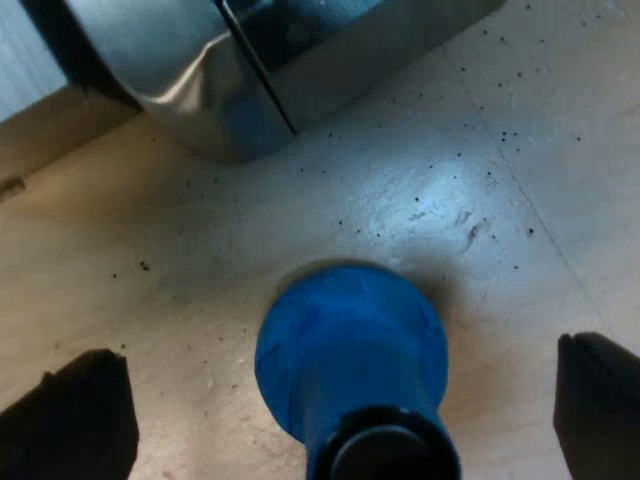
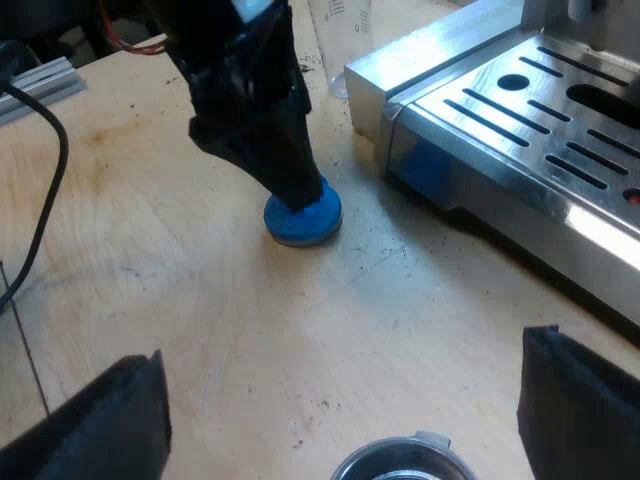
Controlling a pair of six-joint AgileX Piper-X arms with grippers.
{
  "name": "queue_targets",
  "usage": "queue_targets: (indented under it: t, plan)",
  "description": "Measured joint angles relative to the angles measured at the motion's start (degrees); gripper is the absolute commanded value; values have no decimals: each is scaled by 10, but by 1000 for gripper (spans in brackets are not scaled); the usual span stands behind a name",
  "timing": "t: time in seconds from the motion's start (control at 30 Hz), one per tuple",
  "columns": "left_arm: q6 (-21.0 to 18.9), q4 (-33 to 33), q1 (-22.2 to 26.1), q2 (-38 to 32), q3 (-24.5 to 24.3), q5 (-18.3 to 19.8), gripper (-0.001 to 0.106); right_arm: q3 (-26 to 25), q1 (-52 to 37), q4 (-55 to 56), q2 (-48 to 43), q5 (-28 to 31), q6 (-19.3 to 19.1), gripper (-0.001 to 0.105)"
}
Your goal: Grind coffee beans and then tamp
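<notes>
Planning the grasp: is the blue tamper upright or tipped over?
Upright: the blue round tamper sits base-flat on the wooden table, handle up.

L wrist cam: looks almost straight down, v. close over round blue tamper (image 1: 350, 345) on pale wooden desk (image 1: 150, 290); shiny steel espresso machine (image 1: 190, 60) corner just beyond. R wrist cam: shallower angle, farther off, faces across desk to same tamper + slotted drip tray (image 2: 540, 110). Shared: tamper, desk round it, machine corner.
</notes>
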Motion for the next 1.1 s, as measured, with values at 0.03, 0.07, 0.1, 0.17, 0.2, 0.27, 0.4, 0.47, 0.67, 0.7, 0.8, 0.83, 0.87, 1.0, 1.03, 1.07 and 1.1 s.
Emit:
queue_targets:
  t: [0.03,0.07,0.1,0.17,0.2,0.27,0.4,0.47,0.67,0.7,0.8,0.83,0.87,1.0,1.03,1.07,1.1]
  plan:
    - [0,-1,0,5,0,0,82,0,0,0,0,0,0,72]
    - [0,-3,0,12,0,0,80,0,0,0,0,0,0,72]
    - [0,-4,0,18,0,0,77,0,0,0,0,0,0,72]
    - [0,-4,0,25,0,0,71,0,0,0,0,0,0,72]
    - [0,-4,0,27,0,0,67,0,0,0,0,0,0,72]
    - [0,-4,0,27,0,0,60,0,0,0,0,0,0,72]
    - [0,-4,0,27,0,0,38,0,0,0,0,0,0,72]
    - [0,1,0,27,0,0,23,0,0,0,0,0,0,72]
    - [3,41,0,27,-9,0,0,0,0,0,0,0,0,72]
    - [3,52,0,27,-14,0,0,0,0,0,0,0,0,72]
    - [3,80,0,15,-35,0,0,0,0,0,0,0,0,72]
    - [3,85,0,10,-40,0,0,0,0,0,0,0,0,72]
    - [3,91,-1,-1,-48,0,0,0,0,0,0,9,0,72]
    - [3,120,-1,-38,-86,0,0,0,0,0,0,24,0,72]
    - [3,128,-1,-41,-92,0,0,0,0,0,0,28,0,72]
    - [3,147,-1,-53,-108,0,0,0,0,0,0,30,0,72]
    - [3,159,-3,-65,-125,0,0,0,0,3,0,30,0,72]
